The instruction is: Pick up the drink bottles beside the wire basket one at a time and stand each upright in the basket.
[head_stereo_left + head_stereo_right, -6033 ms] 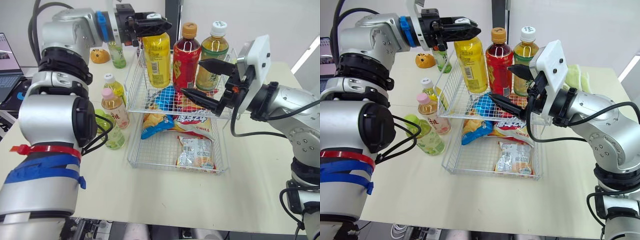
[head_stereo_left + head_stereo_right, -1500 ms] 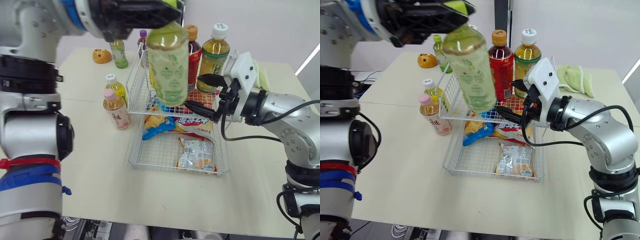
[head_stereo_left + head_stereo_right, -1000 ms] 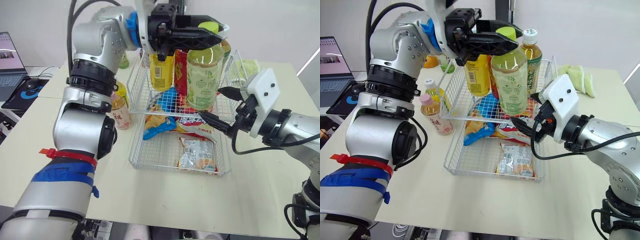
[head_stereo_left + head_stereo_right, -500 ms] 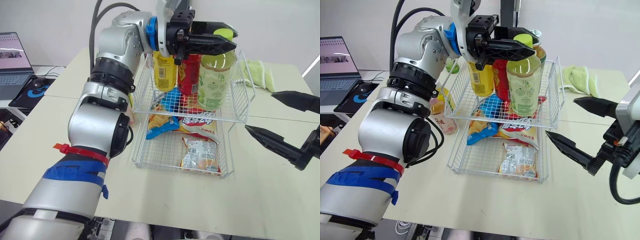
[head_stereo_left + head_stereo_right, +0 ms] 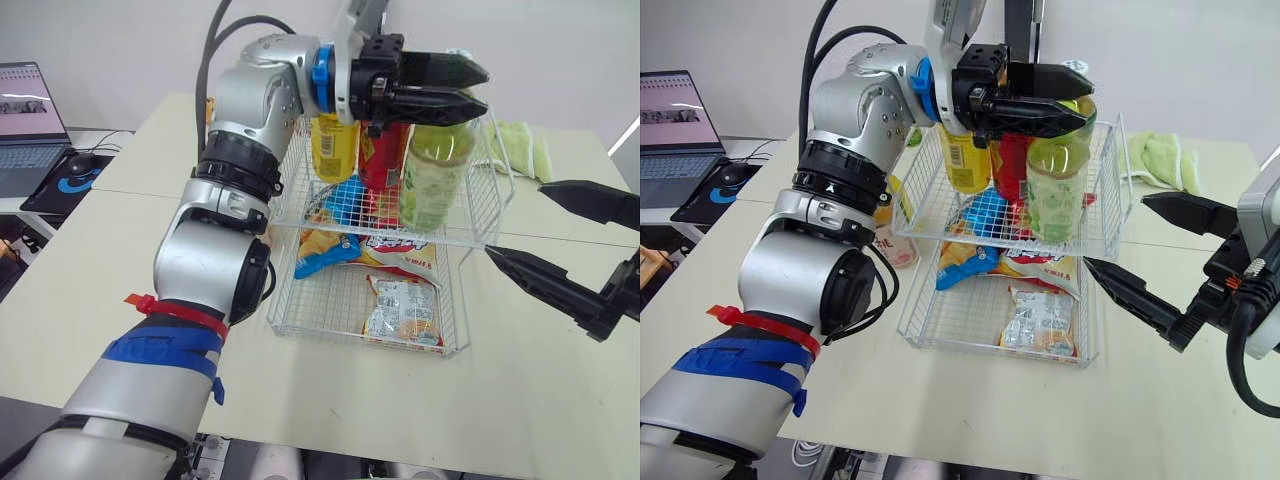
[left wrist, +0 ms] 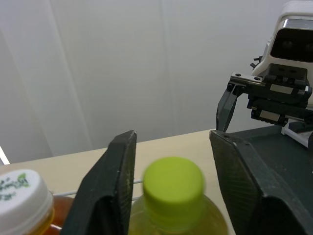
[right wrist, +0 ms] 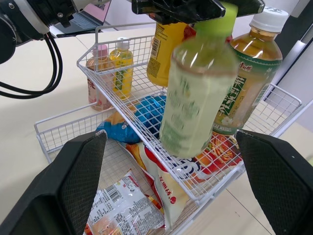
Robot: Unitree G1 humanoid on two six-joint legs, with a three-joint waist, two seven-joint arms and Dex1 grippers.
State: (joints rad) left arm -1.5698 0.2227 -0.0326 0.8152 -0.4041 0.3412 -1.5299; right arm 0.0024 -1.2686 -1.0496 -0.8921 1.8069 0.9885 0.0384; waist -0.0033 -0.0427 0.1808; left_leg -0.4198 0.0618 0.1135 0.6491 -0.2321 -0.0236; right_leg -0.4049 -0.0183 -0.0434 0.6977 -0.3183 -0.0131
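A pale green drink bottle [image 5: 430,175] with a lime cap [image 6: 172,188] stands nearly upright in the upper tier of the white wire basket [image 5: 478,205], beside a yellow bottle [image 5: 335,145], a red bottle [image 5: 380,155] and an amber tea bottle [image 7: 249,78]. My left gripper [image 5: 480,88] hovers at the cap, open, with a gap on each side of it. Two small bottles, pink-capped [image 7: 98,78] and yellow [image 7: 120,68], stand on the table beside the basket. My right gripper [image 5: 517,222] is open to the right of the basket, holding nothing.
Snack bags [image 5: 400,310] lie in the basket's lower tier, a blue one among them. A laptop [image 5: 25,100] sits far left and a green cloth [image 5: 520,145] at the back right. Bare table lies in front of the basket.
The green bottle has come down into the upper tier, and my left gripper's fingers have parted from its cap. The right gripper has pulled back to the right of the basket.
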